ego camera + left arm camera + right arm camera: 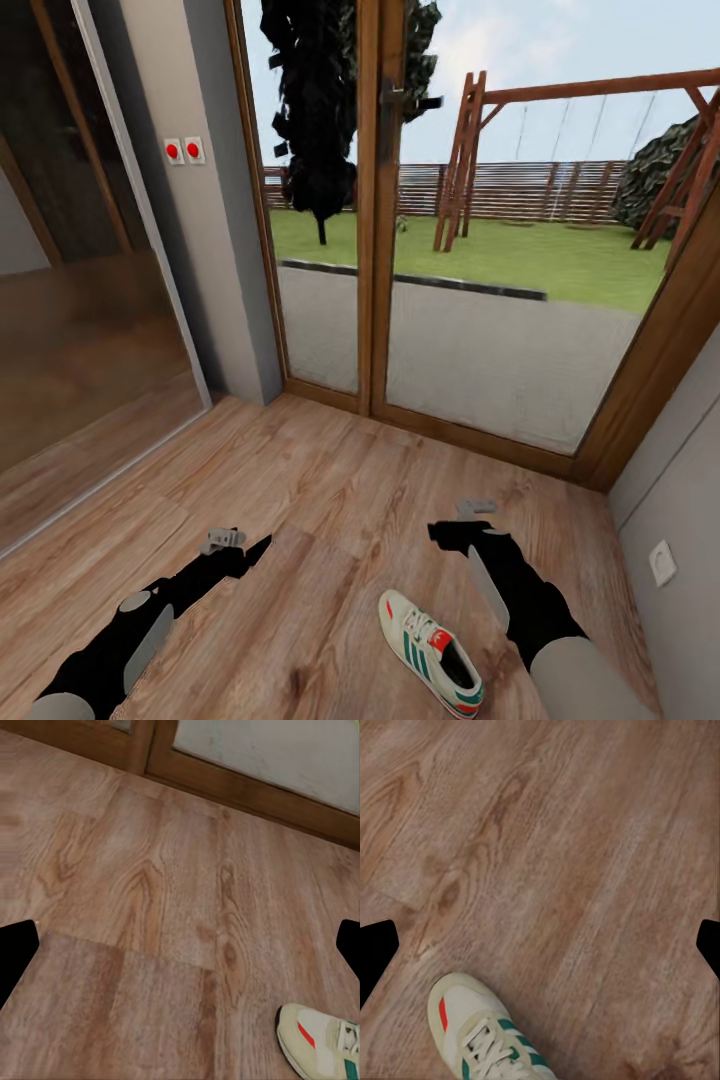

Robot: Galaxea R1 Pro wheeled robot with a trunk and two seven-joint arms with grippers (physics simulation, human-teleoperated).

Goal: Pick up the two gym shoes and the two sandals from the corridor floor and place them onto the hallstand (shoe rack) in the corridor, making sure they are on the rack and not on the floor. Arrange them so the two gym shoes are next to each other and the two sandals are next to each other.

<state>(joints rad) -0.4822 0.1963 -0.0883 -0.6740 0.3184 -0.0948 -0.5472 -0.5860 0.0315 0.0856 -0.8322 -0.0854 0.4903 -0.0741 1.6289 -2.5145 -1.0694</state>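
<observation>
Gym shoe (432, 653): one white lace-up sneaker with green side stripes and a red-orange toe patch, lying alone on the wooden floor (330, 480) between the two arms, nearer the right forearm; its toe end appears in the left wrist view (319, 1041) and the right wrist view (484, 1035).
Left pincer (240, 545): hovers over bare boards to the left of the shoe, well apart from it; fingers spread wide, released, nothing held.
Right pincer (462, 520): hovers just beyond the shoe's toe; fingers spread wide, released, nothing held.
Floor between pincers and doors: bare planks.
Wall socket (662, 562): white, low on the right wall.
Glazed double doors (450, 200): wooden-framed, closing off the corridor end.
Red switches (183, 151): pair on the grey pier left of the doors.
Sliding panel (70, 250): dark, glossy, at far left.
Outside: paving, lawn, a wooden swing frame (470, 160), slatted fence.
</observation>
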